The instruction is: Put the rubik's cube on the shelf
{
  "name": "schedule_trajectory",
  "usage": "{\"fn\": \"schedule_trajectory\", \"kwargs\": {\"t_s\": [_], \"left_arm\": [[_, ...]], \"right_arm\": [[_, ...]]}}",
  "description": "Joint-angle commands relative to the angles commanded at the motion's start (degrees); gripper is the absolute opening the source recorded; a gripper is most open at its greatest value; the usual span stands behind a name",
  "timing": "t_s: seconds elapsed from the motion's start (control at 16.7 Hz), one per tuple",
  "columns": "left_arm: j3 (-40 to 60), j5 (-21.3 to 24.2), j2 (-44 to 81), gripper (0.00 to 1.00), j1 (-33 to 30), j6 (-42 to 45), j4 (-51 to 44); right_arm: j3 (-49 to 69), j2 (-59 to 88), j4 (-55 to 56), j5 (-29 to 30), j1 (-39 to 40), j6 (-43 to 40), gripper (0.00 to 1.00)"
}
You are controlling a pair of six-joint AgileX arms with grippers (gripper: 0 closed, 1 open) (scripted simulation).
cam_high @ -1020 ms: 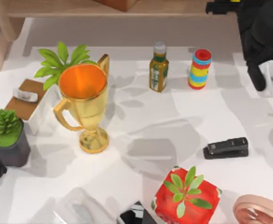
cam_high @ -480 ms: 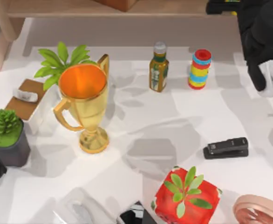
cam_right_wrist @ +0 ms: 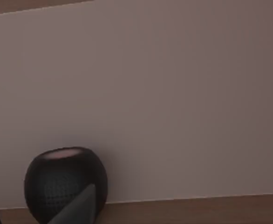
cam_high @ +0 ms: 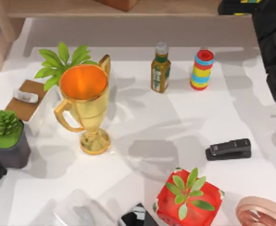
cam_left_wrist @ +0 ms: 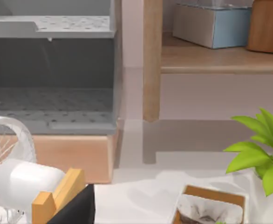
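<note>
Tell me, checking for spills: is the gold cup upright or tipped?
Upright: the gold cup stands on its round base, orange mouth facing up.

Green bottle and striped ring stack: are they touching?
Apart. The top view shows bare white table between the green bottle and the striped ring stack.

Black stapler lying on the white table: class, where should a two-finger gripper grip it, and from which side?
Likely grip the black stapler mid-length across its narrow width, coming from above: it lies flat, long and low, nothing crowding its long sides.
</note>
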Motion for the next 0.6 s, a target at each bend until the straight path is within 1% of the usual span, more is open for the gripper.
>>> {"fn": "schedule_trajectory", "kwargs": {"t_s": [0.18,0.3,0.42,0.6], "left_arm": [[0.0,0.0,0.0,1.00,0.0,0.0,0.0],[0.0,0.0,0.0,1.00,0.0,0.0,0.0],[0.0,0.0,0.0,1.00,0.0,0.0,0.0],[0.0,0.0,0.0,1.00,0.0,0.0,0.0]], "right_arm": [[-8.9,-5.6,6.8,-5.9,-3.8,8.6,1.00],[-15.1,-8.8,11.5,-10.1,-8.4,15.9,1.00],[-21.1,-11.4,15.7,-14.3,-14.9,24.2,1.00],[-29.2,-14.0,20.5,-20.6,-27.1,38.0,1.00]]}}
